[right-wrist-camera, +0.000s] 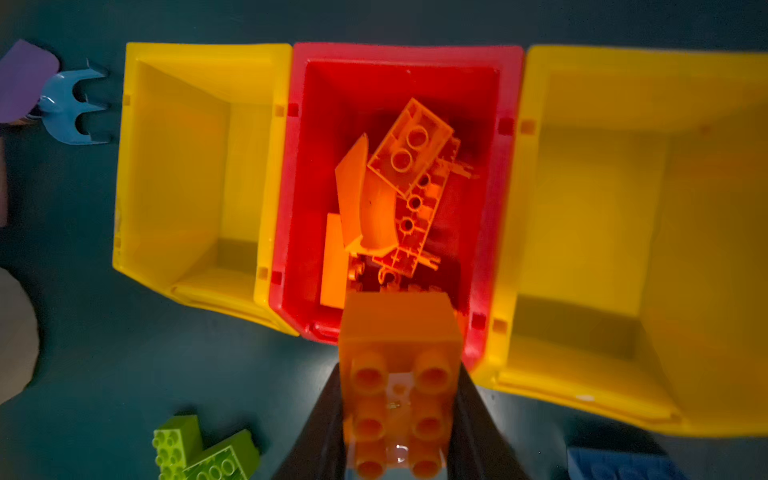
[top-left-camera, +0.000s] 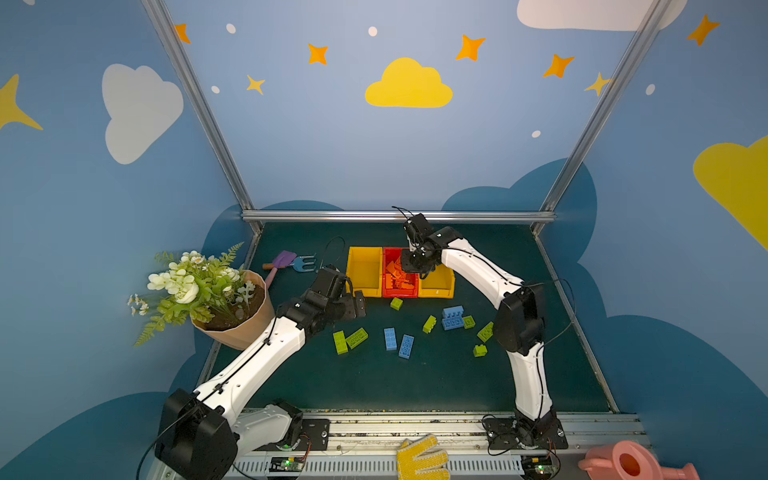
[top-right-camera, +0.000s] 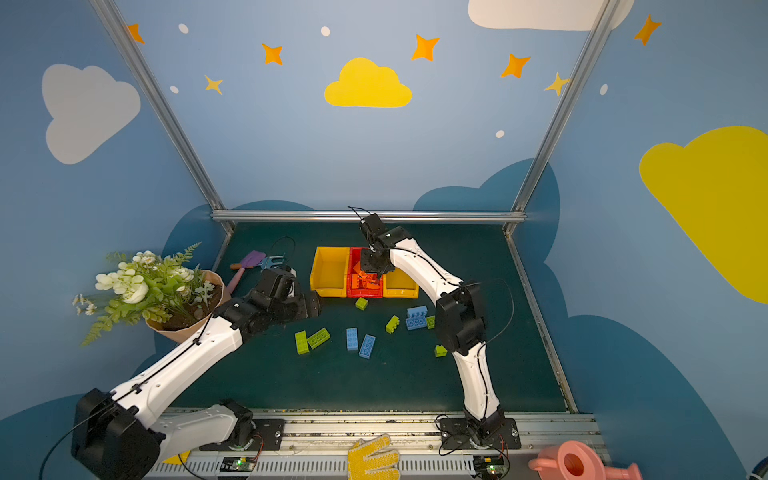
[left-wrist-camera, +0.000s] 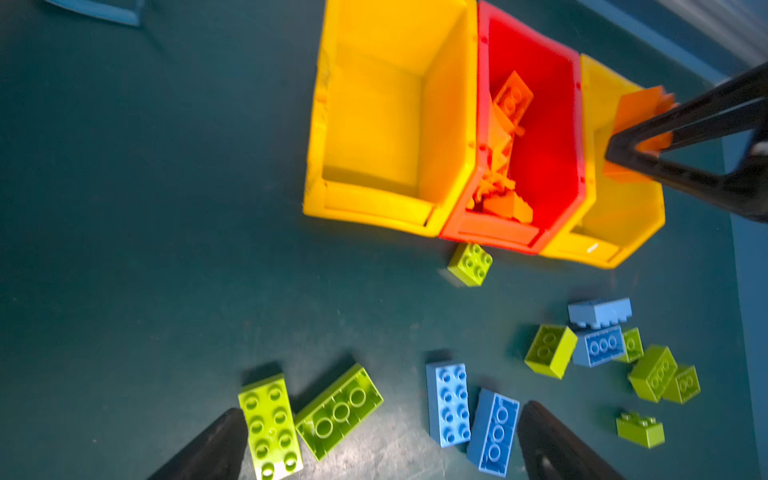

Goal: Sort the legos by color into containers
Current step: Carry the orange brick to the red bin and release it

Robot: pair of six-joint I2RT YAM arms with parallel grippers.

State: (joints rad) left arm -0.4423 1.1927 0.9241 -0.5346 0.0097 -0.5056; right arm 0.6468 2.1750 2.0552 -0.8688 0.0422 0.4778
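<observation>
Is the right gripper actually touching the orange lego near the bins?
Touching. The right wrist view shows the right gripper shut on the orange lego, its dark fingers pressed against both sides with no gap.

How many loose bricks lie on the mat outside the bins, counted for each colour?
Lime green bricks: 8
Light blue bricks: 4
Orange: 0 on the mat; 1 orange brick is held in the right claw.
Total on the mat: 12
</observation>
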